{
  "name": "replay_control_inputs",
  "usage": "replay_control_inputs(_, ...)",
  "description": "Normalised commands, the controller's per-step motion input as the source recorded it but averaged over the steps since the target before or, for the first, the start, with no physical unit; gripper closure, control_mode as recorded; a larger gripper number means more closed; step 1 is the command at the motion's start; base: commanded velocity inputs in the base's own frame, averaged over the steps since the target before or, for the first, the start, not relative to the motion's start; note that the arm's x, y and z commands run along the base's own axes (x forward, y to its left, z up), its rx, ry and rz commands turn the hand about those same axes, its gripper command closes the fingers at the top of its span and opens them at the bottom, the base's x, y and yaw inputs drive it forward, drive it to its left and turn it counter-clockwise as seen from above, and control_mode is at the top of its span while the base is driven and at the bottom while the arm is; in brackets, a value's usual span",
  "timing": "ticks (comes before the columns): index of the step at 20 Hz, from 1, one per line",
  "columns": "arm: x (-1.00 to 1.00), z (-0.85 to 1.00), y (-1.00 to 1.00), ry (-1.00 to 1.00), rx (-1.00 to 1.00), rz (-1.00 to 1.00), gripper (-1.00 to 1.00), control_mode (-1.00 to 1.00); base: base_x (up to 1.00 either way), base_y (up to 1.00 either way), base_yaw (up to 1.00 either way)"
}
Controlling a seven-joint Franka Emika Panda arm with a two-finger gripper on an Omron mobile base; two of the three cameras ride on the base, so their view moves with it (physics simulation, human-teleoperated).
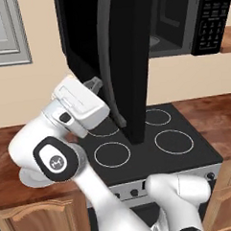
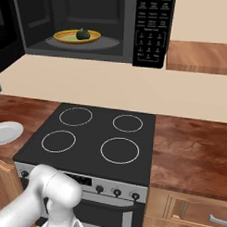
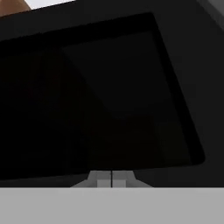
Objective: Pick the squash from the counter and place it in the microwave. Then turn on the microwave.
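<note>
Nearest us, the white arm w/ its gripper raised at the outer face of the microwave door; in the hand view the gripper shows both fingertips pressed together, nothing between them, right up against the dark door glass. Next we log the black stovetop, four rings, knobs along its front edge. Reddish-brown counter on both sides of the stove; a white plate sits on the left stretch, near the stove's edge. Light wood cabinets below the counter. Further back and higher, the microwave, door swung open toward the left, cavity exposed, keypad on the right-hand side. Inside, we note a yellow plate on the turntable, and the squash, small, dark green, resting on that plate approx. at its centre. Beige wall behind the stove, under the microwave.
</note>
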Motion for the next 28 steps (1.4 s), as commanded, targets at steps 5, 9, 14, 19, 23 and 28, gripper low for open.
replay_control_inputs(5, 0.00, 0.41, -0.84, 0.00, 0.00, 0.03, 1.00, -1.00, 0.00, 0.00, 0.00)
replay_control_inputs(9, 0.00, 0.36, -0.85, 0.00, 0.00, 0.06, 1.00, -1.00, 0.00, 0.00, 0.00)
replay_control_inputs(14, 0.00, 0.30, -0.81, 0.00, 0.00, 0.08, 1.00, -1.00, 0.00, 0.00, 0.00)
replay_control_inputs(19, 0.00, 0.18, -0.77, 0.01, 0.00, 0.13, 1.00, -1.00, 0.00, 0.00, 0.00)
replay_control_inputs(23, 0.00, 0.10, -0.70, 0.07, 0.04, 0.20, 1.00, -1.00, 0.00, 0.00, 0.00)
replay_control_inputs(28, 0.00, 0.08, -0.69, 0.13, 0.10, 0.24, 1.00, -1.00, 0.00, 0.00, 0.00)
